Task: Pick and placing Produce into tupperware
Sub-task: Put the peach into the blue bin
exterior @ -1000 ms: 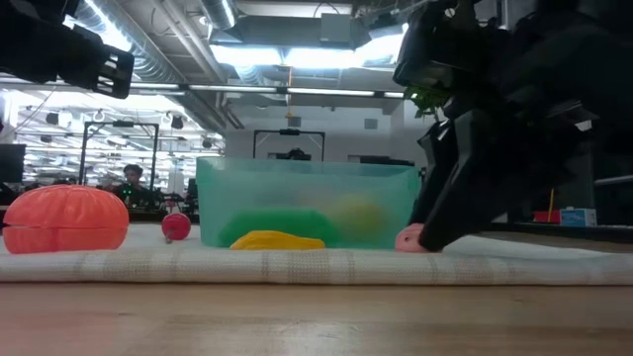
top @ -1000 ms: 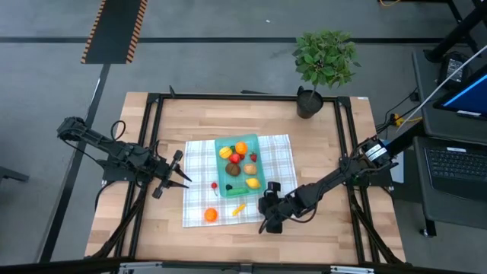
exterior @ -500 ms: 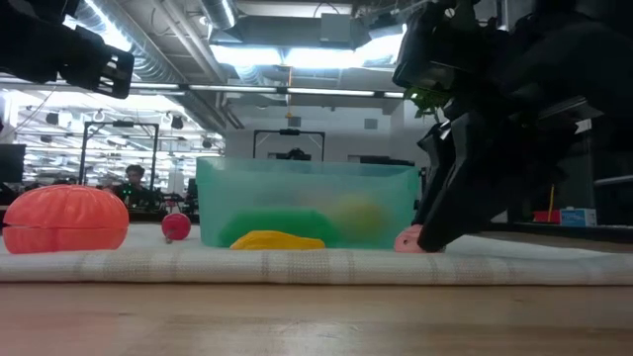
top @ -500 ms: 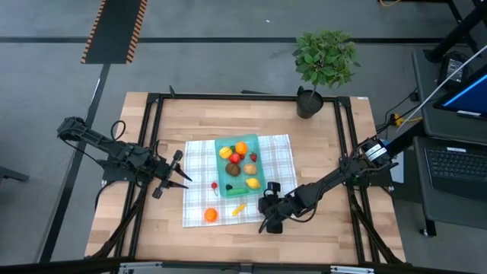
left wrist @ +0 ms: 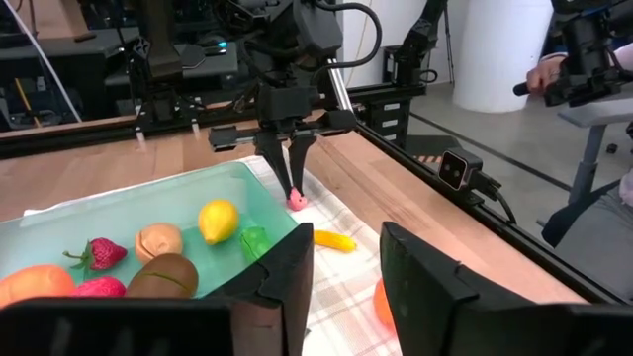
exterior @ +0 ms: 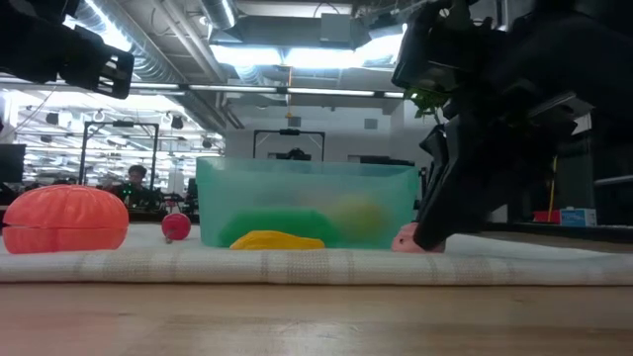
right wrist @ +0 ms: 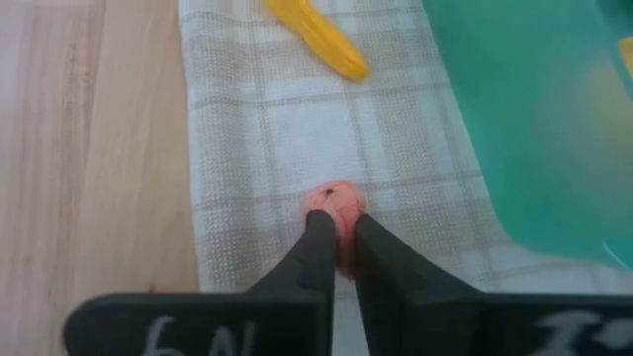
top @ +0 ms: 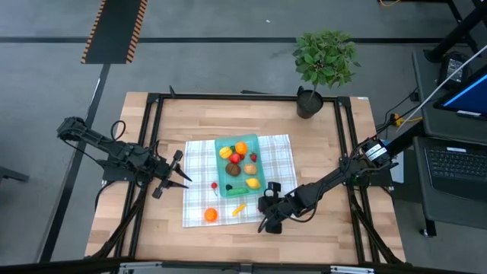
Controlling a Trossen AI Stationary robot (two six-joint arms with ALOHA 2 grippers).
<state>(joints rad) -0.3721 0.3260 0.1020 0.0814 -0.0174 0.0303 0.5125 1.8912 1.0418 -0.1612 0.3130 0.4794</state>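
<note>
Right wrist view: right gripper (right wrist: 336,235) clamped on pink fruit (right wrist: 334,203), just beside tub (right wrist: 534,119); left gripper (top: 173,176) farther from tub, fingers slightly apart.

Two dark, slender jointed arms

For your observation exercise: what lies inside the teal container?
Inside the tupperware: a lemon, strawberry, brown kiwi, tan piece, green piece, an orange. The left gripper's fingers cover one corner.
</note>
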